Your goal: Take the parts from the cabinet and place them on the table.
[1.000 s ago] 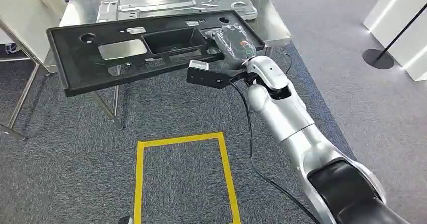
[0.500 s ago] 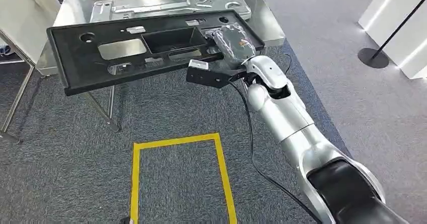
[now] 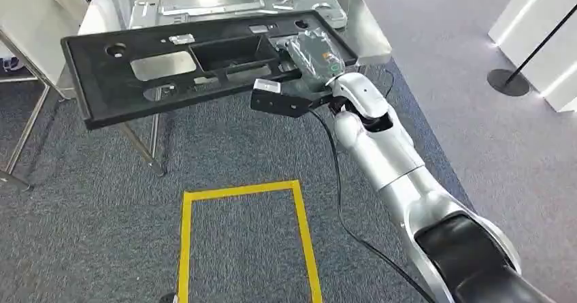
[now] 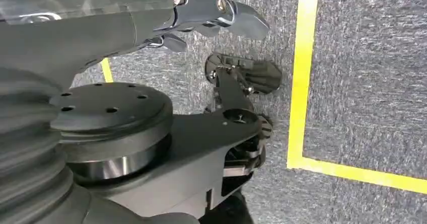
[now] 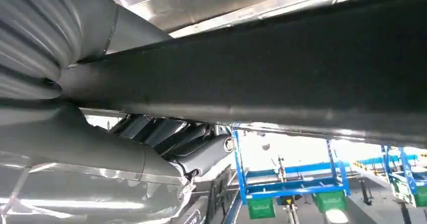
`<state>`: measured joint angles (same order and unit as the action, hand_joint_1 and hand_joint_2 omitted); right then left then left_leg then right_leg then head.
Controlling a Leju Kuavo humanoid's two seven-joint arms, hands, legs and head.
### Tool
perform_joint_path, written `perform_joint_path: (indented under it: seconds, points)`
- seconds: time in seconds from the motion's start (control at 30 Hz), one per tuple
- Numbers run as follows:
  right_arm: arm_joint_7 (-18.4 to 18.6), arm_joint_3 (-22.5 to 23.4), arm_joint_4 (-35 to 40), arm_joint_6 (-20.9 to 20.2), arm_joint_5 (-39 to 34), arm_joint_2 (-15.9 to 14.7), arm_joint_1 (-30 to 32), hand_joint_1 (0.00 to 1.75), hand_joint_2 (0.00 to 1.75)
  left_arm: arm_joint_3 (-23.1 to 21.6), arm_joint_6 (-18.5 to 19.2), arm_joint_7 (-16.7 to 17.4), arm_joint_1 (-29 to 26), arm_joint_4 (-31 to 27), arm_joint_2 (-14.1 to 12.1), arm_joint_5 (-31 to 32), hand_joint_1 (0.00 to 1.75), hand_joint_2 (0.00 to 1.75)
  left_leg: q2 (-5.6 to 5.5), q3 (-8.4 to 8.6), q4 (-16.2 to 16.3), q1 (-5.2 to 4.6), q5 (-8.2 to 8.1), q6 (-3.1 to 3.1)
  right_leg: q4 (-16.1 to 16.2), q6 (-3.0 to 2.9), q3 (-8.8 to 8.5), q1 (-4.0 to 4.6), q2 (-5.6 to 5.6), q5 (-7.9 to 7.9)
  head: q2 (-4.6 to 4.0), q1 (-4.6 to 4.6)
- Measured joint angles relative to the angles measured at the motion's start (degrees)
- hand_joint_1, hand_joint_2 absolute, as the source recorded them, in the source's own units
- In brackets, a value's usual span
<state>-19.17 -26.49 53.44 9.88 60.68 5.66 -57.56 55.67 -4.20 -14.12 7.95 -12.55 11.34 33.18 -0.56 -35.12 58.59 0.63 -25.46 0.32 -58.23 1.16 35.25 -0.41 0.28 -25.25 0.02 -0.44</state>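
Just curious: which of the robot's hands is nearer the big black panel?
Right. The right hand grips the black panel at its near edge; the left hand hangs low over the carpet, away from it.

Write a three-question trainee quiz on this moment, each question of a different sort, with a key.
1. True or false: the black panel lies flat on the steel table.
2. Which robot hand holds the panel: A left, B right?
3. Fill in: the tape on the carpet is ____.

Key: 1 false, it is held in the air at the table's near edge. 2 B. 3 yellow.
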Motion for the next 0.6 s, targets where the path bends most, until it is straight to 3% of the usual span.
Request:
perform_joint_path:
  seconds: [0.07, 0.13, 0.17, 0.23, 0.27, 0.3, 0.37, 0.43, 0.47, 0.6]
  points:
    - [0.04, 0.0, 0.0, 0.09, 0.07, 0.0, 0.18, 1.75, 1.75, 0.0, 0.0, -0.02, -0.05, 0.0, 0.0, -0.02, 0.0, 1.75, 0.02, 0.17, -0.36, 0.01, 0.13, -0.55, 0.05, -0.52, 0.07, 0.2, 0.09, 0.04, -0.02, 0.02]
    - [0.04, 0.0, 0.0, 0.11, 0.09, 0.07, 0.13, 1.75, 1.75, 0.0, 0.0, -0.05, 0.0, 0.0, -0.02, 0.0, 0.0, 1.75, 0.15, -0.2, 0.59, 0.19, -0.9, -1.16, 0.91, -1.28, -0.4, -0.44, -0.02, 0.5, 0.0, 0.02]
    - [0.04, 0.0, 0.0, 0.13, 0.11, 0.09, 0.01, 1.75, 1.75, 0.0, 0.0, -0.05, -0.05, 0.0, 0.0, 0.0, 0.0, 1.75, 0.18, -1.34, 3.36, 0.12, -2.8, -1.31, 0.95, -1.49, -0.41, -0.46, -0.08, 0.51, -0.02, -0.13]
    - [0.04, -0.02, 0.0, 0.18, 0.11, 0.13, 0.12, 1.75, 1.75, 0.0, 0.02, -0.05, -0.09, 0.0, 0.0, 0.0, 0.0, 1.75, 0.2, -5.73, 13.08, 0.23, -7.3, -1.66, 0.92, -1.61, -0.41, -0.36, -0.13, 0.46, -0.02, -0.07]
    - [0.04, -0.07, -0.02, 0.18, 0.13, 0.13, 0.31, 1.75, 1.75, 0.0, 0.02, -0.02, -0.13, 0.0, 0.0, 0.0, 0.0, 1.75, 0.2, -7.67, 17.07, 0.23, -8.43, -1.78, 0.89, -1.62, -0.41, -0.33, -0.15, 0.44, -0.02, -0.11]
    - [0.02, -0.11, -0.07, 0.18, 0.13, 0.13, 0.52, 1.75, 1.75, 0.0, 0.0, -0.02, -0.19, 0.0, 0.0, 0.0, 0.0, 1.75, 0.21, -8.38, 18.24, 0.25, -8.11, -1.77, 0.87, -1.65, -0.44, -0.33, -0.15, 0.41, -0.02, -0.11]
    - [0.04, -0.13, -0.07, 0.18, 0.13, 0.13, 0.66, 1.75, 1.75, 0.0, 0.0, -0.02, -0.23, 0.0, -0.04, 0.0, 0.0, 1.75, 0.22, -5.91, 12.55, 0.38, -4.13, -1.73, 0.73, -1.52, -0.58, -0.39, -0.05, 0.3, -0.02, -0.11]
    - [0.04, -0.11, -0.02, 0.2, 0.13, 0.13, 0.6, 1.75, 1.75, 0.0, 0.0, -0.05, -0.22, 0.0, -0.07, 0.0, 0.0, 1.75, 0.31, -0.79, 1.68, 0.58, 0.79, -1.54, 0.39, -1.02, -0.8, -0.44, 0.06, -0.14, -0.02, -0.11]
    - [0.02, -0.11, -0.02, 0.22, 0.13, 0.13, 0.49, 1.75, 1.75, 0.0, 0.0, -0.05, -0.17, 0.0, -0.02, 0.0, 0.0, 1.75, 0.21, 0.13, 0.29, 0.16, -0.23, -1.27, 0.13, -0.63, -0.56, -0.01, 0.16, -0.28, -0.02, -0.11]
    - [0.02, -0.13, -0.02, 0.22, 0.15, 0.13, 0.52, 1.75, 1.75, 0.0, 0.0, -0.02, -0.19, 0.02, -0.02, 0.0, 0.0, 1.75, 0.02, -0.18, 0.01, 0.1, 0.14, 0.34, 0.41, 0.49, -0.47, -0.19, 0.09, -0.04, 0.0, -0.02]
